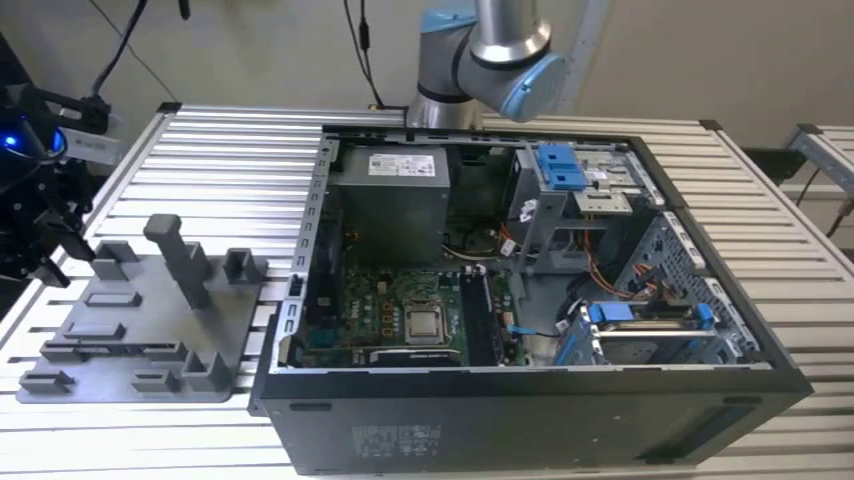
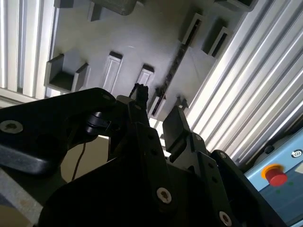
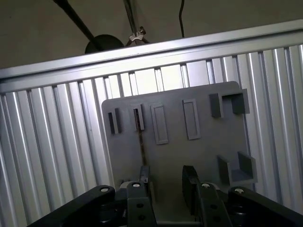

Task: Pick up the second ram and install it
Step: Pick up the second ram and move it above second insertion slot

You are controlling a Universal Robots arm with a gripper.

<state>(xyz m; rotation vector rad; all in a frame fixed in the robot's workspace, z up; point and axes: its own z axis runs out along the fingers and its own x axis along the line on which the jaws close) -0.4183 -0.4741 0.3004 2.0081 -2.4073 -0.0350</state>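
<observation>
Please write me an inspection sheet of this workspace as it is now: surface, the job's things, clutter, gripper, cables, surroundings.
Surface: ribbed aluminium table, carrying a grey plastic fixture plate and an open black computer case.
Job's things: thin dark memory stick, edge-on on the fixture plate, not gripped; green motherboard inside the case.
Clutter: nothing seen.
Gripper: black gripper open over the fixture plate, one finger in line with the memory stick.
Cables: black cables hanging behind the table.
Surroundings: plain wall; red button on a pale blue box beside the table.
</observation>
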